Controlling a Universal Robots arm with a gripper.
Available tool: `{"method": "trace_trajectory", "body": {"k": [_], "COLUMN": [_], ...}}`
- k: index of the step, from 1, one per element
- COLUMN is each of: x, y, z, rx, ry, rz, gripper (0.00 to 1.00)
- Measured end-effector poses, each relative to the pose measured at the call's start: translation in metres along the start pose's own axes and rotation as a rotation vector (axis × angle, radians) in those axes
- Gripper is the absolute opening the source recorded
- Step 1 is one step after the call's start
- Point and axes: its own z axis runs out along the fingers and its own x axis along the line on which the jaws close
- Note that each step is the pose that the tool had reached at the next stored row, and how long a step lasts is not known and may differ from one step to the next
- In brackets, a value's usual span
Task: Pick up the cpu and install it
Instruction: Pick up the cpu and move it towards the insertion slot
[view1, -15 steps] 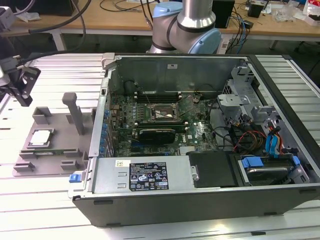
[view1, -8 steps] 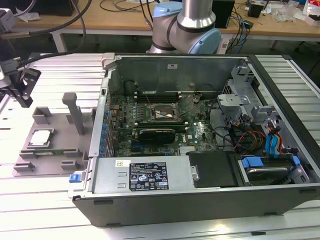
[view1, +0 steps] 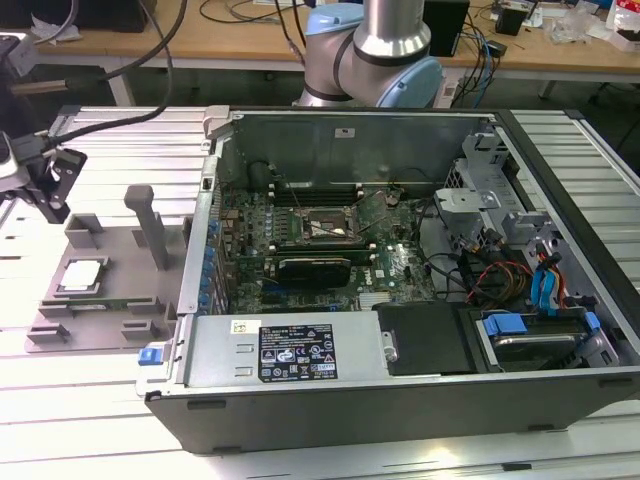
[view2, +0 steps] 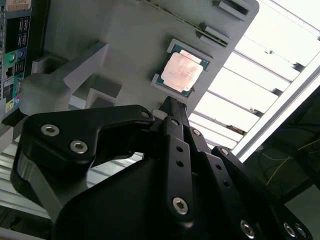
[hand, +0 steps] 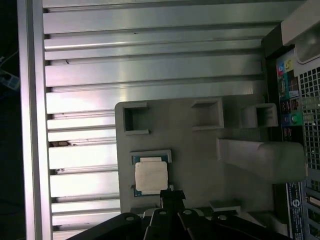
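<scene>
The cpu (view1: 82, 276) is a small square chip with a shiny metal top. It lies flat in a recess of the grey fixture plate (view1: 115, 262) at the exterior view's left, outside the computer case. My gripper (view1: 50, 190) hangs above the plate's far left corner, apart from the chip. In both wrist views the cpu (view2: 183, 71) (hand: 151, 177) sits just beyond my gripper (view2: 170, 103) (hand: 172, 194), whose black fingers meet at a narrow tip with nothing held. The black-and-metal socket frame (view1: 322, 228) sits on the motherboard inside the case.
The open computer case (view1: 400, 380) lies on its side on the slatted aluminium table (view1: 110, 150). Upright grey blocks (view1: 150, 225) rise from the fixture plate near the chip. Cables and drive bays (view1: 520, 270) fill the case's right end. The case's port panel (hand: 295, 115) borders the plate.
</scene>
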Motion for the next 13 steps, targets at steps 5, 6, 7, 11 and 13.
{"method": "trace_trajectory", "body": {"k": [5, 6, 7, 11, 13], "x": [0.0013, 0.0017, 0.0023, 0.0035, 0.0041], "y": [-0.0004, -0.0005, -0.0006, -0.0009, -0.0011], "z": [0.0093, 0.0103, 0.0118, 0.0170, 0.0198], "rx": [0.0002, 0.0002, 0.0002, 0.0004, 0.0005], "ry": [0.0022, 0.0025, 0.0028, 0.0051, 0.0065], "rz": [0.000, 0.000, 0.000, 0.000, 0.000], "gripper": [0.11, 0.11, 0.11, 0.11, 0.11]}}
